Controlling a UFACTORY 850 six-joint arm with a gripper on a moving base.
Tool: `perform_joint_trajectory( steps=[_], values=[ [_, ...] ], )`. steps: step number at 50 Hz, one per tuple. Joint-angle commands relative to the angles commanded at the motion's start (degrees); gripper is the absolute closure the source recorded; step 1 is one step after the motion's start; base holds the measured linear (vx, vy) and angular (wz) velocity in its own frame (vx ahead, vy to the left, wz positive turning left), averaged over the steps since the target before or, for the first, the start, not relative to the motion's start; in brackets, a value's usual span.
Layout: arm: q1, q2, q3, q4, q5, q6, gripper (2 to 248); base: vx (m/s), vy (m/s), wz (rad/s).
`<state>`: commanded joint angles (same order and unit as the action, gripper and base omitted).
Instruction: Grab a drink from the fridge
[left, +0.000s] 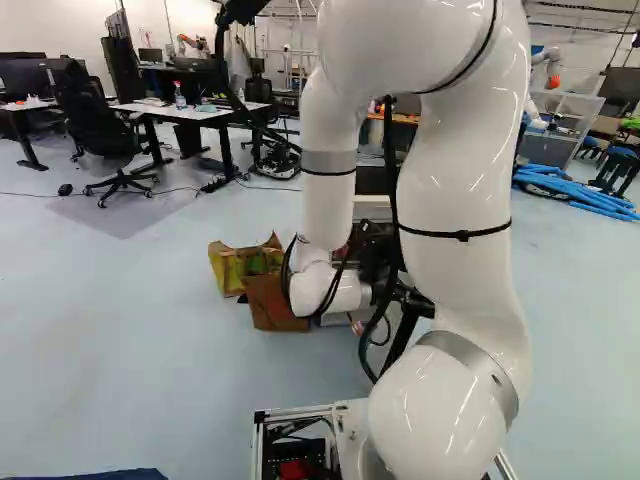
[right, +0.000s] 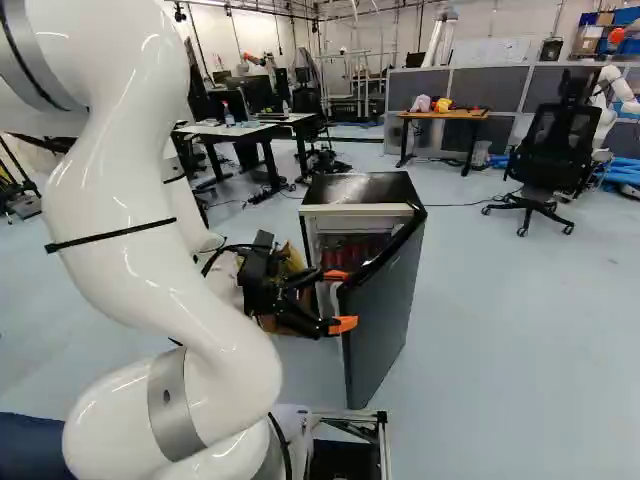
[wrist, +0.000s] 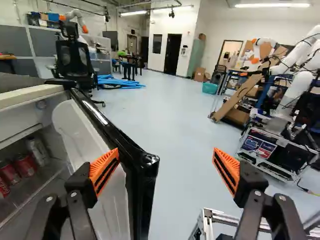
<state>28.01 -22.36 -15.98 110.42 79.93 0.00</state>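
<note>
The gripper (right: 340, 300) is spread wide with nothing clasped, right by the open door (right: 388, 310) of the small black fridge (right: 362, 187). One of its orange pads (wrist: 106, 167) overlaps the door's inner side from the wrist view; whether it touches, I can't tell. The other finger is well apart from it, out past the door's edge, so that edge comes between the two, closer to the first. Looking into the fridge, I can see red cans (wrist: 25, 165) and a silver can (wrist: 38, 151) beside them, standing on a shelf (wrist: 42, 189). Those drinks lie ahead of the gripper and off to the side of the finger by the door, well apart from both fingertips.
</note>
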Motion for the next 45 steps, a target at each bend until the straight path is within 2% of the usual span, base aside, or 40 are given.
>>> perform_joint_trajectory(
  steps=[14,26,45],
  values=[
    [-4.15,0.34,-1.80,3.27,-1.78,0.00,3,0.000,0.000,0.000],
    [-8.40,0.56,-3.79,3.32,-1.82,0.00,3,0.000,0.000,0.000],
    [-16.31,0.31,-8.28,3.32,-1.82,0.00,3,0.000,0.000,0.000]
  ],
)
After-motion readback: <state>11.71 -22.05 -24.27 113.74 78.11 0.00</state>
